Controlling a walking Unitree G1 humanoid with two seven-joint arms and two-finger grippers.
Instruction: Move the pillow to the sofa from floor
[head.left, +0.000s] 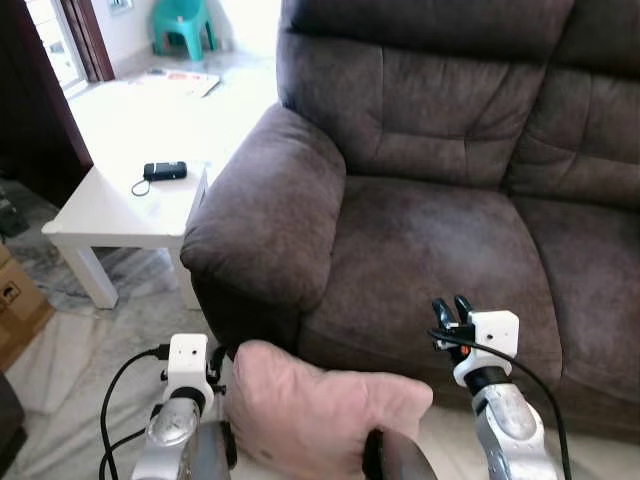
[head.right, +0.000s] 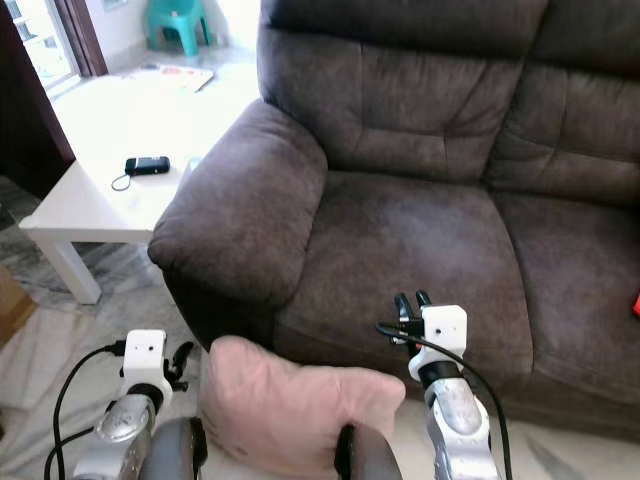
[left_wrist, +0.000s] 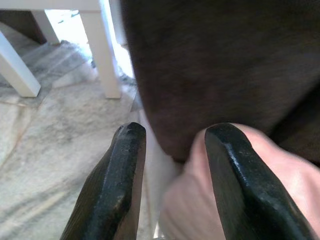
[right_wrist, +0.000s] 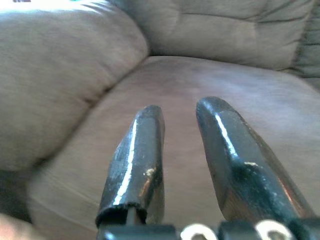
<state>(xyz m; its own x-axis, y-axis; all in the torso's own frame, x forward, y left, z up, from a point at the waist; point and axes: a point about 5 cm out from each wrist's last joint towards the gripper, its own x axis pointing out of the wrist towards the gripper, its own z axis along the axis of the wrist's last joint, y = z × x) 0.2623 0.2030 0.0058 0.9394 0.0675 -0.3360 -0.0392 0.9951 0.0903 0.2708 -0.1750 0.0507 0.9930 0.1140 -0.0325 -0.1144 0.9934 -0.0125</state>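
Brown sofa (head.left: 440, 200) ahead, pink pillow (head.left: 320, 405) beside left gripper (left_wrist: 172, 145) jaws

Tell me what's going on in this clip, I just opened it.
The robot stands facing a brown sofa with a pink pillow on the floor in front of the seat. The left gripper is open with the pillow against one finger; the right gripper is open above the seat, holding nothing. The pillow is not yet on the sofa.

daylight from upper left; table (head.left: 120, 205) glaring | wrist views blurred
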